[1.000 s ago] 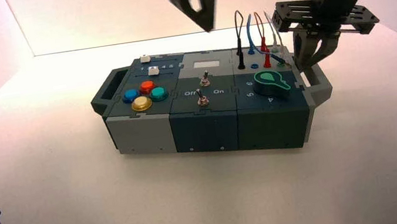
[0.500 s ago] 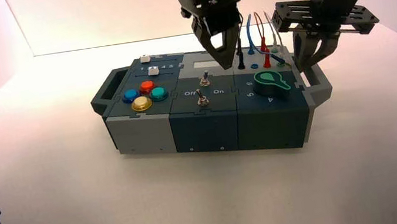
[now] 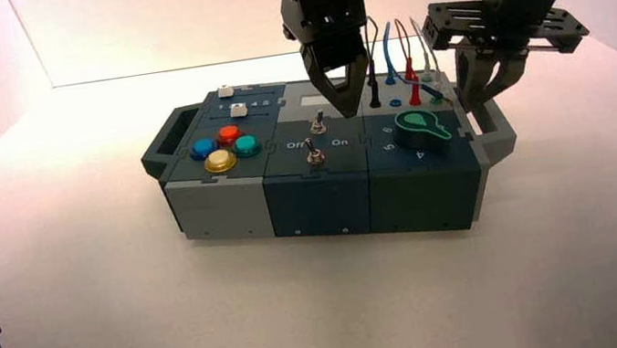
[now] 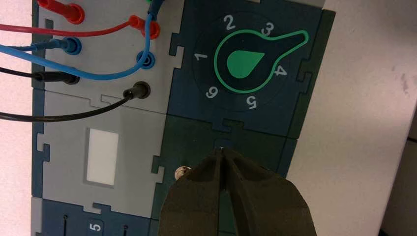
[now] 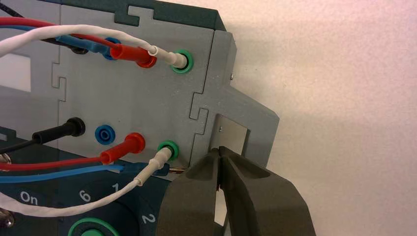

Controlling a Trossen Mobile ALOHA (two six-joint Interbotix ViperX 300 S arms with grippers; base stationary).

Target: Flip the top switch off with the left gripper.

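Observation:
The top switch (image 3: 317,123) is a tiny silvery toggle on the dark middle panel of the box (image 3: 227,206), behind its twin toggle (image 3: 314,152). My left gripper (image 3: 341,97) hangs point-down just behind and to the right of the top switch, its fingers shut and holding nothing. In the left wrist view the gripper (image 4: 222,151) has its tips closed together over the dark panel, and the top switch (image 4: 182,171) peeks out beside one finger. I cannot see contact between them. My right gripper (image 3: 482,94) stays shut over the box's right handle (image 5: 246,123).
A green knob (image 3: 420,125) lies right of the switches, with plugged red, blue, black and white wires (image 3: 389,60) behind it. Coloured buttons (image 3: 225,147) sit at the box's left. A white window (image 4: 102,156) lies behind the top switch.
My left gripper has come down from high above the box and moved slightly right, ending just over the switch panel. The right arm has not moved.

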